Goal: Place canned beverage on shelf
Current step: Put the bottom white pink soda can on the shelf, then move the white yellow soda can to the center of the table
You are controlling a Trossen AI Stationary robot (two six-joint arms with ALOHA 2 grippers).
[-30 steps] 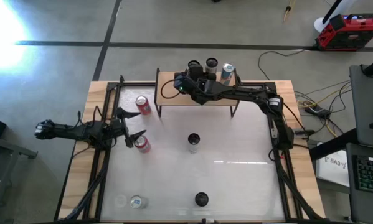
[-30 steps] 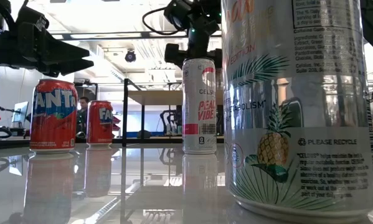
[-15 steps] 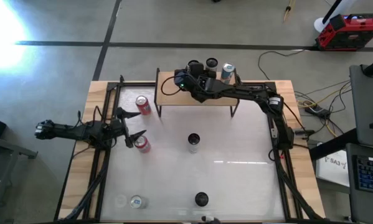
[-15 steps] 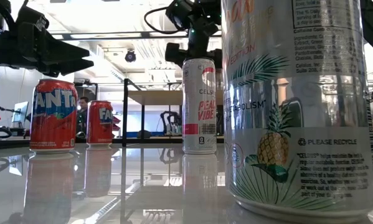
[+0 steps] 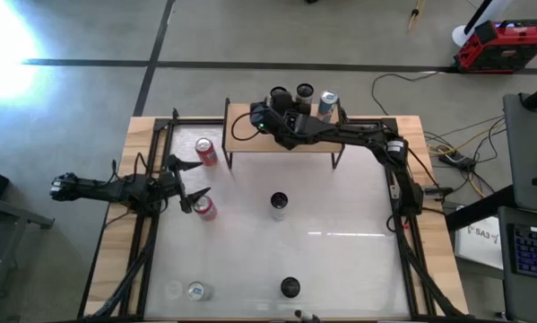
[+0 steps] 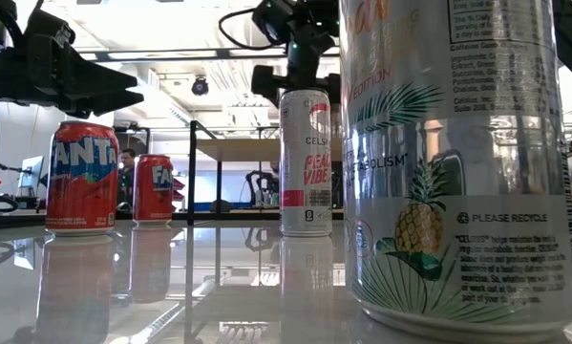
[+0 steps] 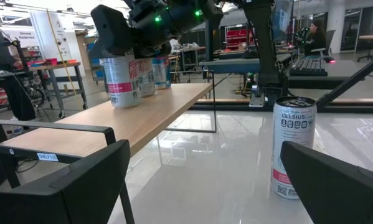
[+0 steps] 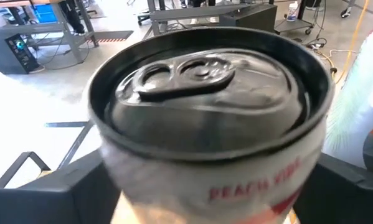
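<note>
- white peach-labelled aluminium can (image 7: 122, 81) stands on the tan wooden shelf (image 5: 250, 142), top centre of the high view.
- likely smooth, rigid and slippery; best gripped mid-body.
- right gripper (image 5: 277, 106) reaches across over it, fingers flanking the can, grip uncertain.
- left gripper (image 5: 189, 184), mid-left, jaws wide, empty.

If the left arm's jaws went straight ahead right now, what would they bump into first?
Probably the Celsius can standing alone mid-table; the left gripper, its jaws open, points across the table toward it. The shelf lies off to one side. Depth is hard to judge, so it could slip past.
</note>
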